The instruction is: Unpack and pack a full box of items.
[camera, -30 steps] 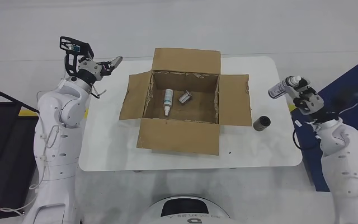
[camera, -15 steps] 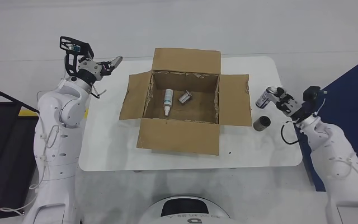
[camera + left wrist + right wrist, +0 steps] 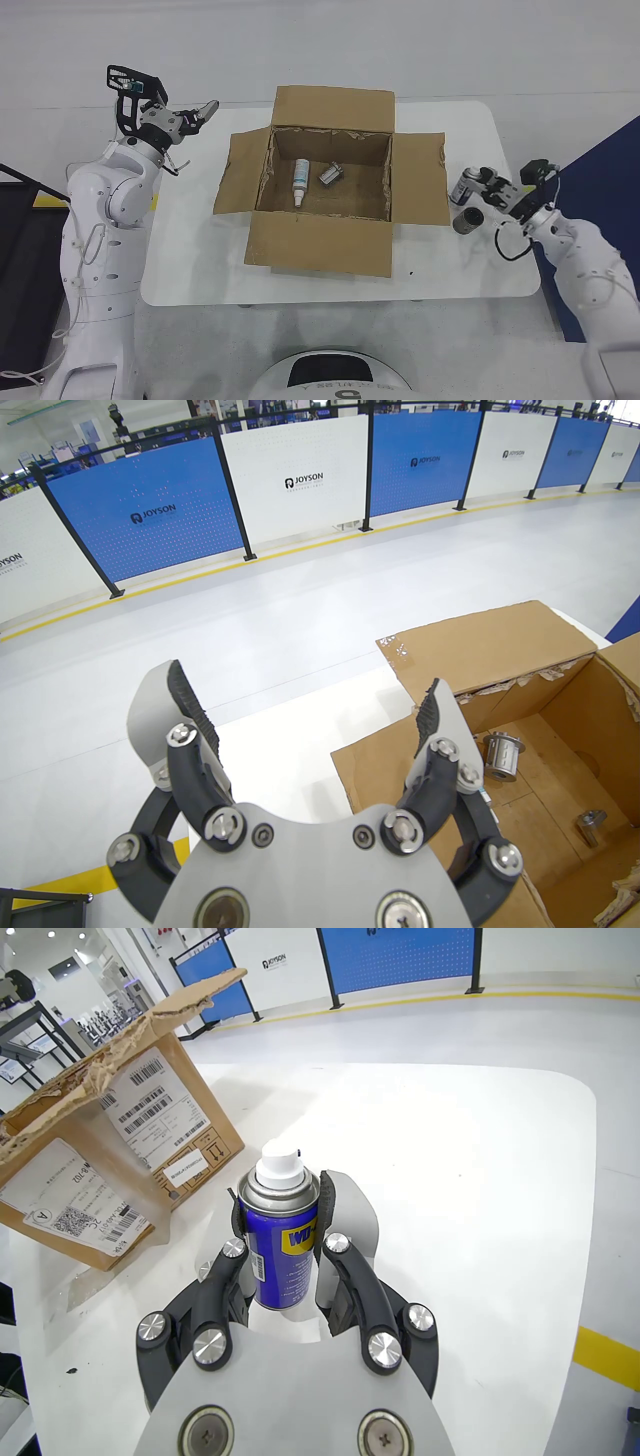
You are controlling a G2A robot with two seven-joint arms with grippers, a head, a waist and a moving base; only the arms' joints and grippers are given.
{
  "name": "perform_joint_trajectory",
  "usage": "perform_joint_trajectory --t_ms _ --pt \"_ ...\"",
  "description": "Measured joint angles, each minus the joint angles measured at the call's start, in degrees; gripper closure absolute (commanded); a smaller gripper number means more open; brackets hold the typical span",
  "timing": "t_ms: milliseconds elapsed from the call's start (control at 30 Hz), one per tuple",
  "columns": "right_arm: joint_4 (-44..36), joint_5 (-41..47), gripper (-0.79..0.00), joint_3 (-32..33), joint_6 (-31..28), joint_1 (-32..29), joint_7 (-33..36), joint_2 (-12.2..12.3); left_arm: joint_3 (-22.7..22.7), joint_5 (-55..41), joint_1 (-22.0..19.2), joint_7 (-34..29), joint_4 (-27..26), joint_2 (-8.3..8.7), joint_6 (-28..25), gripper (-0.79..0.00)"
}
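Your right pincer (image 3: 279, 1200) is clamped on the can (image 3: 282, 1238), which stands upright between the fingers with its white nozzle on top. Whether its base touches the table (image 3: 450, 1153) you cannot tell. Just beside the pincer a dark cylinder (image 3: 467, 220) sits on the table. Beyond the can the box (image 3: 125, 1138) stands open, flaps spread. Inside it lie a bottle (image 3: 300, 180) and a metal part (image 3: 331, 173), near each other. Farthest off, past the box's other side, your left pincer (image 3: 305, 695) hangs wide apart, holding nothing.
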Motion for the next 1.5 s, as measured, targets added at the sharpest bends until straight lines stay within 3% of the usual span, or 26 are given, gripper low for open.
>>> perform_joint_trajectory --t_ms 400,767,1033,1500 --pt "5.46 3.22 0.000 -4.61 0.00 3.56 -6.42 1.05 0.00 0.00 0.00 0.00 0.00 0.00 0.00 -0.785" --pt "12.04 0.94 0.000 -7.67 0.00 8.82 -3.84 -1.32 0.00 0.00 0.00 0.00 0.00 0.00 0.00 -0.785" --pt "13.55 -0.37 -0.212 -8.89 0.00 9.22 -6.25 -1.87 0.00 0.00 0.00 0.00 0.00 0.00 0.00 -0.785" --pt "12.42 -1.87 -0.283 -10.72 0.00 7.49 -12.61 -1.42 0.00 0.00 0.00 0.00 0.00 0.00 0.00 -0.785"
